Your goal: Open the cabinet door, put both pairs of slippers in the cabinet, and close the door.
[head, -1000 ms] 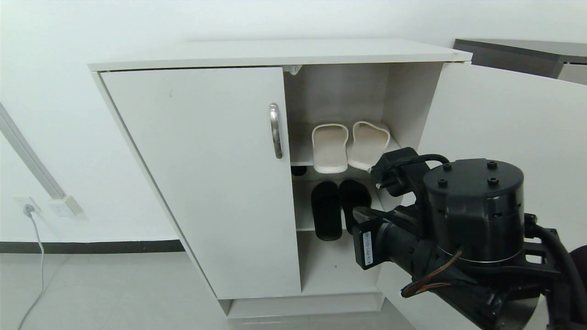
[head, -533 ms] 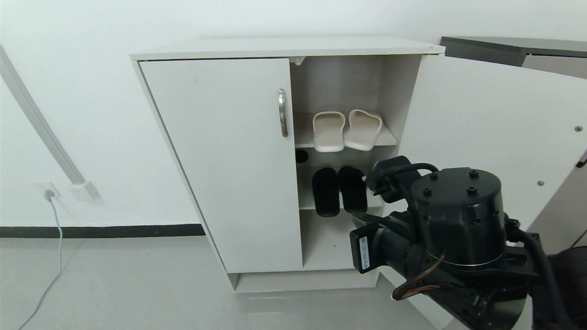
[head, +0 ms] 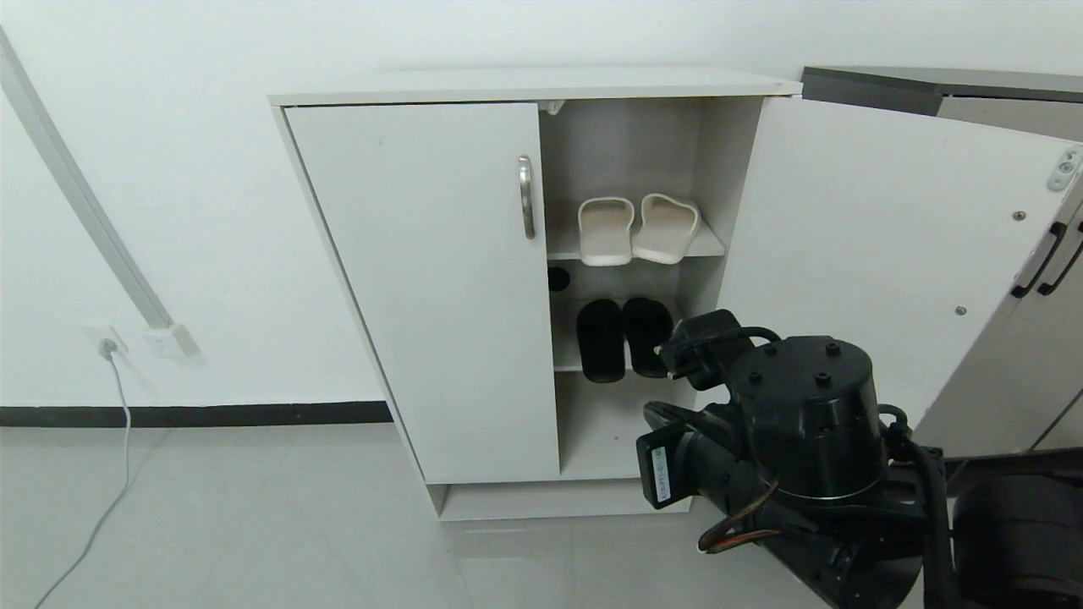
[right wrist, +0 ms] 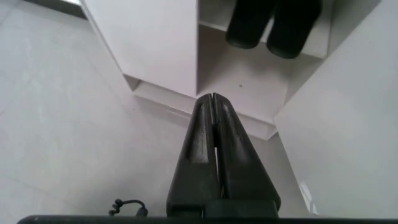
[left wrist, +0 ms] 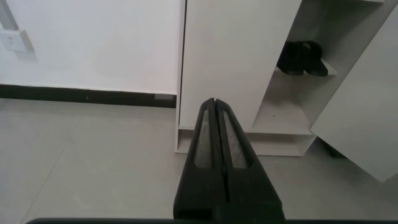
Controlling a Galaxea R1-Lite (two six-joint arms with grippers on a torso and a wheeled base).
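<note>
Left claw [left wrist: 214, 102] and right claw [right wrist: 213, 97] closed, empty; black slippers [head: 602, 340], seemingly beige slippers [head: 606, 230] shelved; door [head: 871, 254] open.

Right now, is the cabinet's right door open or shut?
Open: the right door is swung wide, showing white slippers above black slippers inside.

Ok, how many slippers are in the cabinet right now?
4. A white pair sits side by side on the upper shelf, a black pair on the shelf below. The closed door could hide more.
</note>
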